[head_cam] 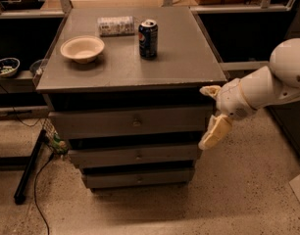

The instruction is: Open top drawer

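Observation:
The top drawer (96, 124) is the widest of three grey drawer fronts in the cabinet, with a small round knob (136, 123) at its centre. It sits pushed in under the cabinet top. My gripper (209, 112) is at the right end of this drawer's front, to the right of the knob and apart from it. It is open, with one cream finger (209, 90) by the cabinet top's right corner and the other (214, 132) lower, near the drawer's bottom right corner. It holds nothing.
On the cabinet top (189, 58) stand a cream bowl (82, 48), a blue soda can (148, 38) and a lying silver can (115, 25). Two slimmer drawers (135, 155) sit below. A black stand leg and cable (30, 168) lie at the left on the floor.

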Action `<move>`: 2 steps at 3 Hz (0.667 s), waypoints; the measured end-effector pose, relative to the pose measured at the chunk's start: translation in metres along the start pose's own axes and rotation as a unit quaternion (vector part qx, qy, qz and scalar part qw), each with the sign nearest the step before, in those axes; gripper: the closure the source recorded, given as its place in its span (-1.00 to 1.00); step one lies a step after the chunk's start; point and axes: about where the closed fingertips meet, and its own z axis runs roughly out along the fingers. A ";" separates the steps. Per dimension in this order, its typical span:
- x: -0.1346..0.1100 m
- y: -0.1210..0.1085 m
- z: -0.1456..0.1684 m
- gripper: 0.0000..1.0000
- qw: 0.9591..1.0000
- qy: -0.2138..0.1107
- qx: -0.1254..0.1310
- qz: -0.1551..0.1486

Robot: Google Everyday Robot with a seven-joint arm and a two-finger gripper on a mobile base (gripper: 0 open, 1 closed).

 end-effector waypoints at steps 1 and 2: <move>0.003 0.004 0.016 -1.00 0.998 0.057 0.024 -0.008; 0.025 0.009 0.041 -1.00 0.993 0.114 0.043 -0.009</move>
